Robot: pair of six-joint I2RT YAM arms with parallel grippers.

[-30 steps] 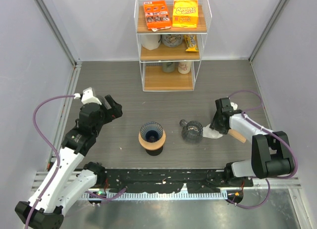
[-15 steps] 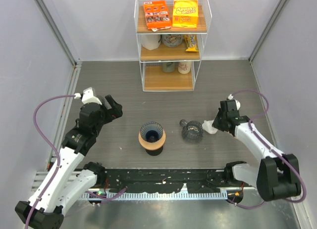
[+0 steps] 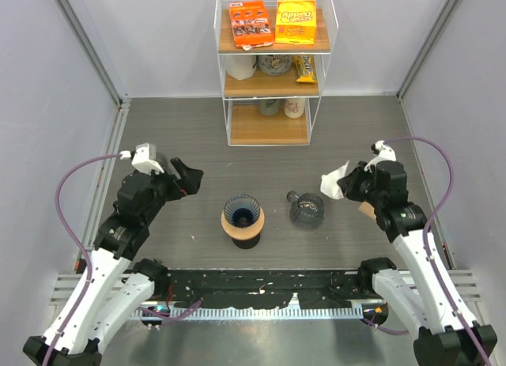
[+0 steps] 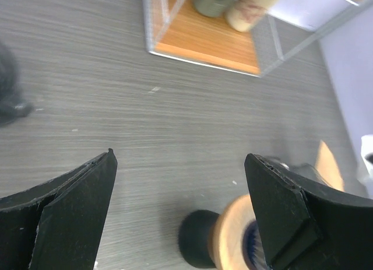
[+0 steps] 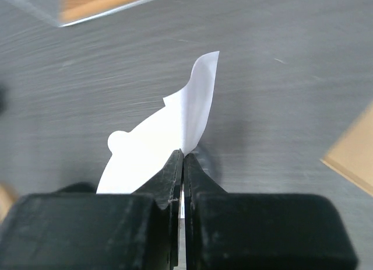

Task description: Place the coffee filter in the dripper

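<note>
— Where does the dripper [image 3: 242, 216] sit?
— On the table [image 3: 198, 129], mid-way across. The wire shelf rack [image 3: 272, 66] stands at its 12 o'clock, against the back wall.
— What is beside it?
— The glass server [image 3: 307, 211], at its 3 o'clock, near but apart. At the server's 2 o'clock the coffee filter [image 3: 333, 181] is held above the table, pinched in the right gripper [image 3: 349, 185]. The left gripper [image 3: 188, 175] hovers at the dripper's 10 o'clock, fingers spread.
— And on the rack?
— Two snack boxes [image 3: 251, 23] side by side on top.

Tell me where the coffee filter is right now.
In the top view, the coffee filter is on the right side, pinched in the right claw, just up and to the right of the glass pot.
</note>
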